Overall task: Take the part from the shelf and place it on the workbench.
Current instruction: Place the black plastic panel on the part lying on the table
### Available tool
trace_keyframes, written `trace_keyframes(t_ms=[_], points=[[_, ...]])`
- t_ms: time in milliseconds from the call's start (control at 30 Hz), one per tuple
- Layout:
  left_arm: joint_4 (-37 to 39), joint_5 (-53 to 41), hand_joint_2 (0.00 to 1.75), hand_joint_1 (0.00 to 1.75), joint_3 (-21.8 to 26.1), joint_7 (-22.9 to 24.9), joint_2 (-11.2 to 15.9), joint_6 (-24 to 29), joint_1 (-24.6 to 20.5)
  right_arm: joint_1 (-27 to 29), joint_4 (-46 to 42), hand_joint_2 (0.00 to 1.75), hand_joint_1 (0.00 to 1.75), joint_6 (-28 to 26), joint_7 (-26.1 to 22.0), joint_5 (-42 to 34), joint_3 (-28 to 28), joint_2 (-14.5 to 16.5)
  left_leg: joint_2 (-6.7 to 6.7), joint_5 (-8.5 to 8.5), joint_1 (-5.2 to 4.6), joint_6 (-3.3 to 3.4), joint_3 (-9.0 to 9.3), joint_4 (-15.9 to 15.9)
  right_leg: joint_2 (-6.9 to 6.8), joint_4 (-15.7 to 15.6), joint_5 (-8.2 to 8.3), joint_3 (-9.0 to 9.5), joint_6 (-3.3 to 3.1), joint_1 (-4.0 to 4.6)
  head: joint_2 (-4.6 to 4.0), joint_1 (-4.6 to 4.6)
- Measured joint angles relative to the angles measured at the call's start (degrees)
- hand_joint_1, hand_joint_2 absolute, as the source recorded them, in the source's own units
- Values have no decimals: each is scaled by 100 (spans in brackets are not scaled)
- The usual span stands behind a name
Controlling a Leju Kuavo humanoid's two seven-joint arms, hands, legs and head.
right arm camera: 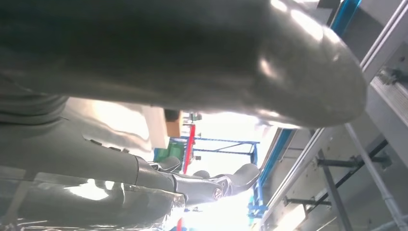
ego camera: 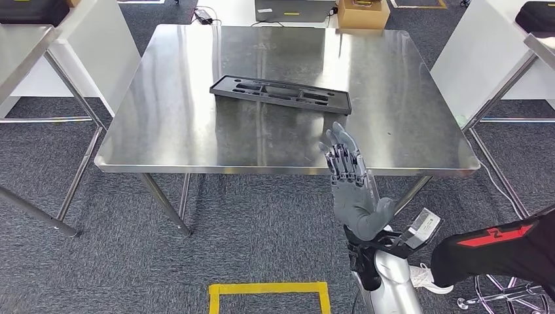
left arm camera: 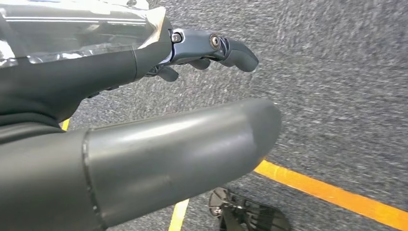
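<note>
Left shelf frame (ego camera: 39,124): steel legs and a white panel at the left edge of the head view, apart from the workbench.
Left hand (left arm camera: 144,130): seen in the left wrist view over grey carpet (left arm camera: 337,96) crossed by a yellow floor line (left arm camera: 332,192); thumb and the dark fingers in view are apart, with nothing between them.
Workbench (ego camera: 163,131): square stainless-steel top on steel legs, centred in the head view.
Part (ego camera: 281,94): long black moulded tray with recessed slots, lying flat on the workbench top, slightly rear of centre, long side across the bench; no hand touches it.
Floor marking (ego camera: 268,288): yellow tape outline on the carpet in front of the near bench edge.
Right hand (ego camera: 350,183): raised at the near edge of the workbench, right of centre; fingers straight and slightly spread, holding nothing; fingertips overlap the bench edge, well short of the part.
Cardboard box (ego camera: 363,13): beyond the far bench edge.
Person's arm (ego camera: 497,252): black sleeve with a red stripe, at the lower right, near the right forearm.
Right shelf frame (ego camera: 504,85): steel legs and white panel at the right edge.
</note>
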Motion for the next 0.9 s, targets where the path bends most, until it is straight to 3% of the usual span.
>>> trace_keyframes(t_ms=[33,100,167,200,267,300,333,400,467,500,533,567,633,700,833,900], points=[[0,2,0,0,6,-2,-2,-1,1,7,4,0,0,1,0,-2,-2,-2,0,39,-1,-11,-50,3,0,-28,28,83,47,-4,0,1],[0,3,0,0,10,-10,-10,-4,2,8,8,0,0,4,0,-2,-3,-4,-5,107,0,-49,-127,12,-1,-725,261,575,152,-23,0,1],[-1,4,0,0,14,-24,-14,-8,1,6,7,0,0,10,0,-2,-1,-1,-12,172,-11,-114,-182,20,17,-1489,417,1058,165,-9,0,-4],[-2,5,0,0,16,-30,-12,-9,1,5,7,0,0,13,-2,-3,-2,-1,-16,206,-18,-151,-198,25,30,-1668,441,1139,142,8,0,-4],[-2,9,0,0,26,-38,-10,-9,4,7,7,0,0,15,-4,-4,-4,-1,-25,279,-20,-223,-216,12,49,-1698,480,1084,73,34,0,-10],[-2,11,0,0,34,-41,-7,-9,7,4,8,0,0,15,-4,-5,-5,1,-30,280,-11,-251,-237,24,43,-1706,505,1054,33,7,0,-10],[-2,12,0,0,40,-44,-4,-9,11,4,8,0,0,14,-4,-4,-5,4,-33,197,0,-278,-276,86,35,-1707,544,1036,-27,-14,0,-15],[-2,12,0,0,46,-48,-1,-9,15,4,8,0,0,7,-6,-4,-6,11,-34,-224,23,-324,-439,512,14,-1713,633,976,-145,-39,0,-23],[-2,8,0,0,47,-50,-4,-9,16,9,8,0,0,-7,-10,-2,-7,14,-33,-709,31,-366,-649,1237,3,-1704,715,871,-201,-7,0,-29],[-2,3,0,0,47,-52,-4,-9,16,13,8,0,0,-13,-13,3,-8,15,-33,-815,33,-380,-693,1503,-1,-1694,751,816,-204,5,0,-29],[-2,-2,0,0,47,-54,-3,-10,16,19,7,0,0,-19,-15,11,-10,15,-33,-813,35,-384,-654,1597,-3,-1680,780,763,-198,14,0,-30],[-2,-6,0,0,47,-55,-2,-10,16,25,7,0,0,-24,-17,19,-13,15,-32,-718,35,-377,-509,1478,-2,-1662,804,717,-188,18,0,-30],[-3,-8,0,0,46,-59,4,-12,11,36,3,0,0,-28,-20,32,-19,15,-36,-482,34,-327,16,757,2,-1625,838,651,-163,24,0,-30],[-4,-14,0,0,46,-64,15,-20,3,43,-2,0,0,-34,-23,39,-25,16,-43,-391,10,-260,409,147,3,-1600,880,609,-110,46,0,-25],[-4,-21,0,0,46,-68,22,-35,2,55,-10,0,0,-63,-26,54,-36,30,-23,-292,-25,-113,426,-43,4,-1550,912,531,37,49,0,-24],[-6,-21,0,0,47,-69,20,-41,-3,61,-17,0,0,-73,-26,58,-46,30,5,-182,-7,-20,359,-98,13,-1179,630,362,19,47,0,-5]])
